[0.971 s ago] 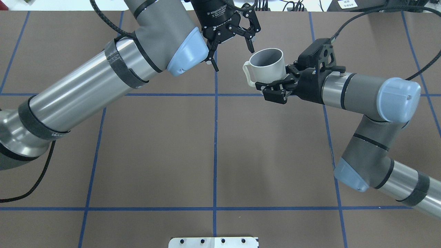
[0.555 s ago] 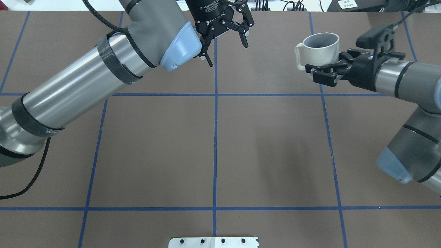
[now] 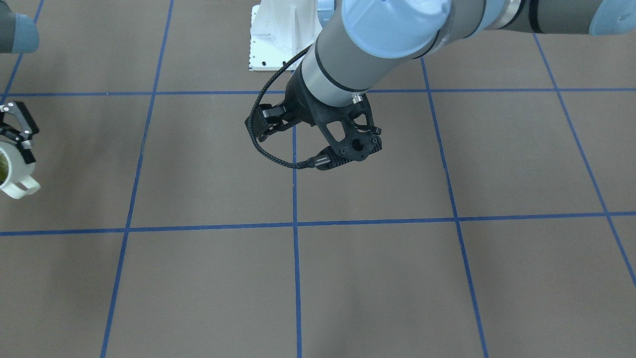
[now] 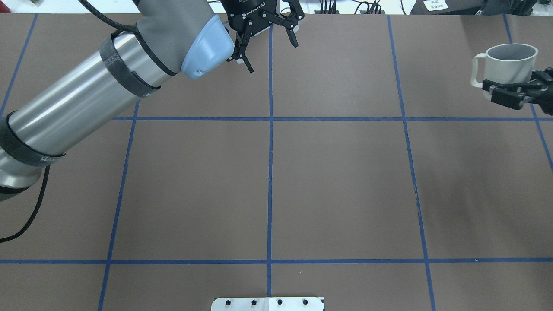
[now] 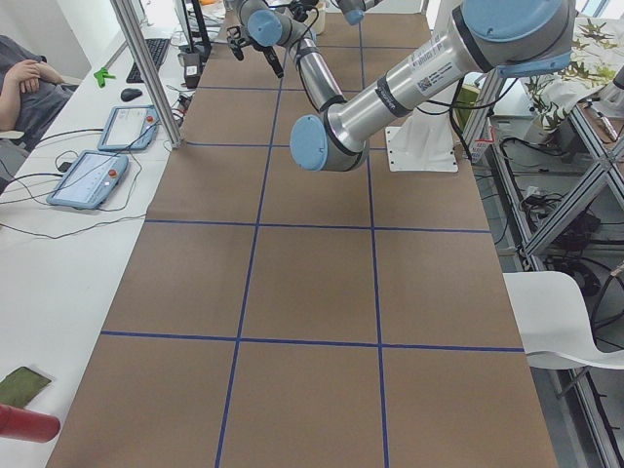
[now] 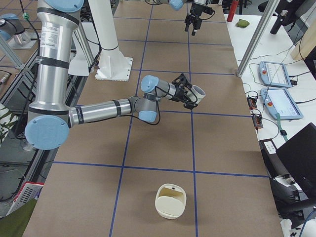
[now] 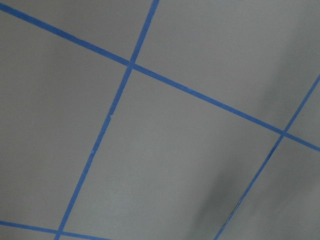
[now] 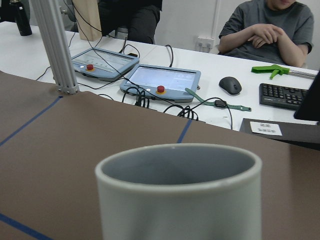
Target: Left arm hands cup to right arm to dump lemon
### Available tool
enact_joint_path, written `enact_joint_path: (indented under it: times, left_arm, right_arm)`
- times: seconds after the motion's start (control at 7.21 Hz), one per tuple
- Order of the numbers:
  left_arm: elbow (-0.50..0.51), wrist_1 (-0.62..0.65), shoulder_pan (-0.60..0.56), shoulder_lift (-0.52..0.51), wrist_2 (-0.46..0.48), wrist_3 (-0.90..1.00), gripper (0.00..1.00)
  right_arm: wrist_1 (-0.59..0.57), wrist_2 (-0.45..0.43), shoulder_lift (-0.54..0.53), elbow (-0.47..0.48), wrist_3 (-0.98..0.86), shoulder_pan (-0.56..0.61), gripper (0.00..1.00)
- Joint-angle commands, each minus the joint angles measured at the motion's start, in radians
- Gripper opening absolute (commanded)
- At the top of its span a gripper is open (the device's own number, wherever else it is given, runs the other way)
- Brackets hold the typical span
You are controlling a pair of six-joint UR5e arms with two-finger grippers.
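Note:
The off-white cup (image 4: 505, 65) hangs upright above the table at the far right, handle to the left. My right gripper (image 4: 507, 88) is shut on its lower wall. The cup fills the lower middle of the right wrist view (image 8: 180, 195), its grey inside in shadow. In the front-facing view the cup (image 3: 15, 174) is at the left edge, and the yellow-green lemon (image 3: 2, 166) shows inside it. My left gripper (image 4: 273, 56) is open and empty at the table's far middle, well apart from the cup. The left wrist view shows only bare table.
A cream open container (image 6: 171, 201) stands on the table at the robot's right end. The white mounting plate (image 4: 268, 303) is at the near edge. Control tablets (image 8: 160, 80) and seated people are beyond the table's far edge.
My right gripper has carried the cup far to the right, away from the left gripper. My left arm has drawn back slightly toward the far left, its gripper still open.

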Motion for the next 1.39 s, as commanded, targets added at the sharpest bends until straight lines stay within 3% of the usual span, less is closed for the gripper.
enact_joint_path:
  times: [0.0,0.28,0.55,0.83,1.11,1.25]
  left_arm:
    - [-0.053,0.001,-0.048,0.040,0.010,0.021,1.00]
    - [-0.229,0.005,-0.065,0.228,0.161,0.166,1.00]
    - [-0.300,0.005,-0.083,0.399,0.240,0.376,1.00]
    - [-0.304,0.022,-0.120,0.426,0.262,0.468,1.00]
    - [-0.310,0.022,-0.120,0.426,0.277,0.469,1.00]
    - [-0.314,0.022,-0.118,0.426,0.290,0.469,1.00]
  right_arm:
    - [0.090,0.002,-0.055,-0.034,0.000,0.117,0.00]
    - [0.123,0.046,-0.074,-0.062,0.007,0.235,0.00]
    - [0.124,0.247,-0.069,-0.121,0.007,0.439,0.00]
    - [0.222,0.265,-0.077,-0.221,0.026,0.496,0.00]
    - [0.438,0.313,-0.075,-0.395,0.143,0.513,0.00]
    - [0.515,0.337,-0.077,-0.434,0.262,0.513,0.00]
